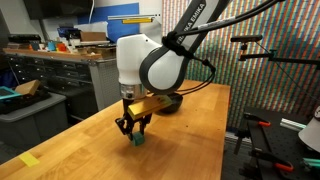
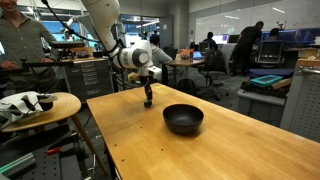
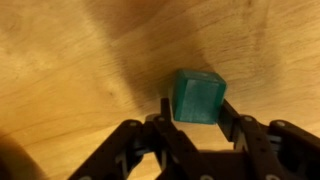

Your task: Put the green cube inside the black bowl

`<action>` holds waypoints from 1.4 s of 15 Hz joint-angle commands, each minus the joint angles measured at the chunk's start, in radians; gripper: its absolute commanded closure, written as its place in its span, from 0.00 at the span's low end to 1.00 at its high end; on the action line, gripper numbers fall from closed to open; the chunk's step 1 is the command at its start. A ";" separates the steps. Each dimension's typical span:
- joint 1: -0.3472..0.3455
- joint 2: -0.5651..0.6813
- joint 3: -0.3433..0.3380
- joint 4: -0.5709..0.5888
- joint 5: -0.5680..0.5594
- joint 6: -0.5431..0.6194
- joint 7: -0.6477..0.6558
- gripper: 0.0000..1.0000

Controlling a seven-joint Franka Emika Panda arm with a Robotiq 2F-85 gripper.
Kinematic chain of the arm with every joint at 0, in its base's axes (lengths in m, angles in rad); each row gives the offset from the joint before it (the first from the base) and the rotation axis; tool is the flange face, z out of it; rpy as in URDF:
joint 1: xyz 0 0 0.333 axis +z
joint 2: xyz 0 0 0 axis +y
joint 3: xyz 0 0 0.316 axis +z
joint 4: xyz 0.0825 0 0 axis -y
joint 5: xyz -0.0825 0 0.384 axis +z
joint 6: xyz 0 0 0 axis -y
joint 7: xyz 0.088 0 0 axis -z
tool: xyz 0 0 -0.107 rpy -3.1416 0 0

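Green cube (image 3: 197,90) sits between the two fingers of the claw (image 3: 197,104); wrist view shows a finger (image 3: 166,112) against its left face and the other against its right face, so claw narrowed onto the cube and gripping it. In an exterior view the cube (image 1: 138,139) shows as a small teal block at the tips of the claw (image 1: 134,128), right at the surface of the wooden worktop (image 1: 85,140); cannot tell whether it rests on the wood or is just clear of it. Claw points straight down, arm reaching in from above. In an exterior view the claw (image 2: 148,98) is near the far end of the worktop (image 2: 235,145); cube shows as a small dark block there. Black bowl (image 2: 183,120) stands upright on the worktop, apart from the claw and nearer the camera, nothing in it.
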 commanded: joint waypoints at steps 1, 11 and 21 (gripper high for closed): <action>0.017 0.005 -0.014 0.016 0.041 -0.041 -0.022 0.80; 0.005 -0.102 -0.046 -0.040 0.088 -0.041 0.018 0.83; -0.101 -0.302 -0.065 -0.220 0.196 0.005 0.050 0.83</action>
